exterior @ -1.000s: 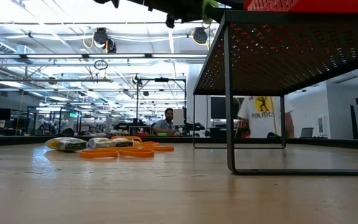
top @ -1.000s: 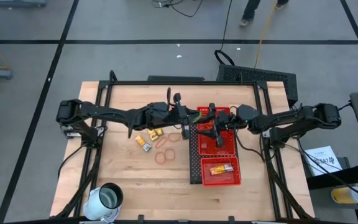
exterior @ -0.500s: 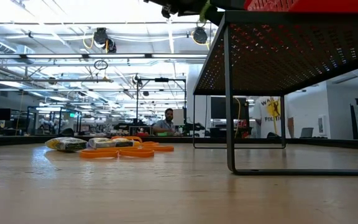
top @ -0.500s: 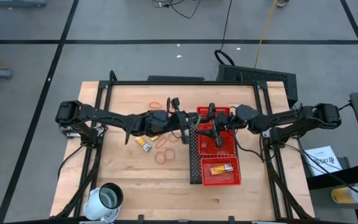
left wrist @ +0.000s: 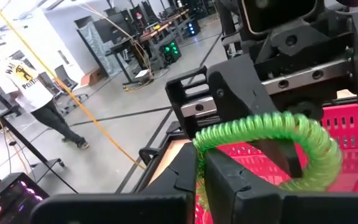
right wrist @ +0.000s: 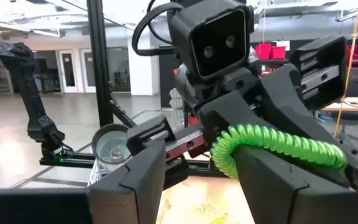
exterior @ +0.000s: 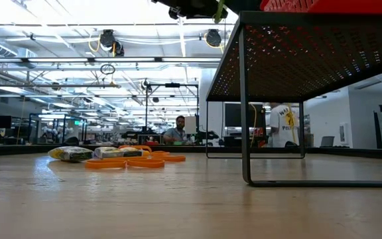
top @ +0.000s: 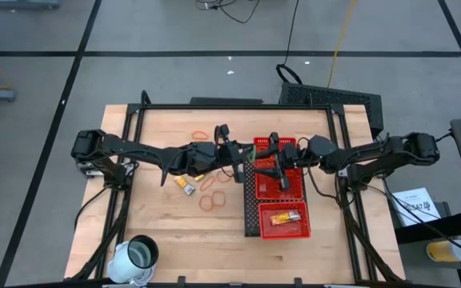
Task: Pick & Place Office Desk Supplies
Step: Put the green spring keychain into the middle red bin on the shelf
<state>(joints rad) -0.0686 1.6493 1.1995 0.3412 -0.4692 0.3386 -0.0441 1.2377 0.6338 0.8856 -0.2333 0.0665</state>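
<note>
A green coiled loop [left wrist: 272, 127] hangs in the air between my two grippers, above the far left corner of the red mesh tray [top: 282, 200]. My left gripper [left wrist: 199, 165] is shut on one end of it. My right gripper [right wrist: 201, 168] faces it, open, with one finger through the loop. Orange rubber bands [top: 212, 192] and a yellow packet [top: 186, 184] lie flat on the wood left of the tray. Another packet [top: 285, 217] lies in the tray's near compartment. My left gripper pinches the coil's near end [left wrist: 197, 144] between its two fingers, coming in level from the table's left. The coil is lifted clear and stretched toward the other gripper. My right gripper has one finger [right wrist: 278, 174] hooked through the loop, whose strand [right wrist: 272, 143] lies over that finger. It comes level from the table's right.
A white cup [top: 138, 256] stands at the near left corner. One more orange band [top: 202, 133] lies toward the far edge. The tray stands raised on thin legs [exterior: 245, 133], with bare wood beneath and in front of it. People show in the room beyond.
My left arm has swung a little toward the table's near edge, uncovering the far orange band and hiding one packet. Its wrist has rolled while it keeps hold of the green coil. My right gripper has stayed where it was.
</note>
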